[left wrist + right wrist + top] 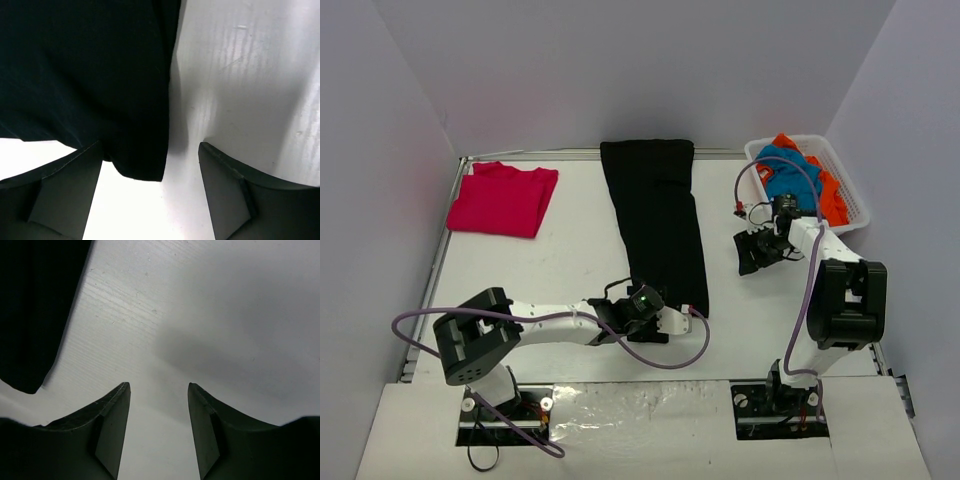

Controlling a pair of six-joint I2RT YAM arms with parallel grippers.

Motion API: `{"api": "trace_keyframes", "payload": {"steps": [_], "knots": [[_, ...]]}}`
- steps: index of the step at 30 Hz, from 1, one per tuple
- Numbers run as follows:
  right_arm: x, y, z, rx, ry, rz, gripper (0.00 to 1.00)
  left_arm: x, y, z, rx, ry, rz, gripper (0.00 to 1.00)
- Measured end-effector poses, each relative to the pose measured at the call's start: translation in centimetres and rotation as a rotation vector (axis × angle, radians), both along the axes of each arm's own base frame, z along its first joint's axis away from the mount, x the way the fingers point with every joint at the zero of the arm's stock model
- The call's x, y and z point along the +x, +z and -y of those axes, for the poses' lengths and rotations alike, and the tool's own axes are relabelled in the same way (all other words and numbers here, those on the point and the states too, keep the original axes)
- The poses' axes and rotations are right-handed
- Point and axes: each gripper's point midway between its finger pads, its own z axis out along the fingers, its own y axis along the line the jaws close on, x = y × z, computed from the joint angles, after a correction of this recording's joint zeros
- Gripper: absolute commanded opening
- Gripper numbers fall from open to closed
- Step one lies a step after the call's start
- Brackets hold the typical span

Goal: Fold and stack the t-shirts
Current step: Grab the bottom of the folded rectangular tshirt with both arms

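Note:
The black t-shirt (655, 220) lies as a long narrow strip down the middle of the table, from the back edge toward the arms. My left gripper (688, 316) sits low at the strip's near left corner. In the left wrist view the gripper (150, 146) is open and the black cloth (85, 75) reaches in between its fingers, nearer the left one, ungripped. My right gripper (752, 252) hovers to the right of the strip. In the right wrist view it (159, 385) is open over bare table, with the black cloth (35, 305) off to its left. A red t-shirt (503, 198) lies folded at the back left.
A white basket (855, 200) stands at the back right, holding a crumpled blue t-shirt (785, 170) and an orange one (832, 195). Grey walls enclose the table on three sides. Purple cables loop from both arms.

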Motion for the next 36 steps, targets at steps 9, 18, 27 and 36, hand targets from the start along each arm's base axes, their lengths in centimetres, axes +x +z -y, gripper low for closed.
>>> {"api": "trace_keyframes", "payload": {"steps": [9, 18, 27, 36], "knots": [[-0.3, -1.2, -0.2, -0.011, 0.012, -0.040, 0.48, 0.9, -0.6, -0.3, 0.002, 0.026, -0.003, 0.45], [-0.4, -1.3, -0.3, -0.018, 0.016, -0.044, 0.48, 2.0, -1.4, -0.3, 0.028, 0.053, -0.045, 0.08], [-0.4, -1.2, -0.4, -0.010, 0.022, -0.041, 0.48, 1.3, -0.4, -0.5, 0.035, 0.012, -0.212, 0.02], [-0.9, -0.2, -1.7, 0.058, 0.063, -0.033, 0.49, 0.0, 5.0, -1.4, -0.051, -0.074, -0.359, 0.02]]}}
